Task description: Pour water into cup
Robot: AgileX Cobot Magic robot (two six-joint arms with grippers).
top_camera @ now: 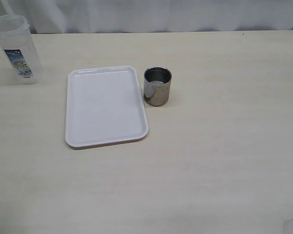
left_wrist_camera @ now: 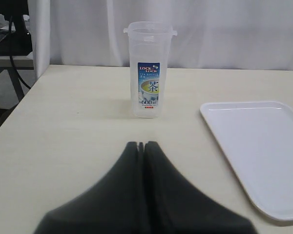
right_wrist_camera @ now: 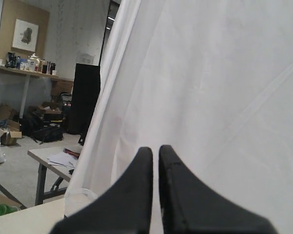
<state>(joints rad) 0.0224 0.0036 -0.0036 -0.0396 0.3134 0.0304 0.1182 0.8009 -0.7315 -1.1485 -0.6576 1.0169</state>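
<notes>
Plainly, cup [top_camera: 157, 86] just beside tray [top_camera: 105, 105], nowhere near jaws (both pairs pinched together, empty).

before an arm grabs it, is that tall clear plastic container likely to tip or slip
The container stands tall on a narrow base, so a push near its top would probably tip it. Its smooth, thin-looking walls may slip or flex under a hard squeeze. How full it is I cannot tell, so its weight is uncertain.
</notes>
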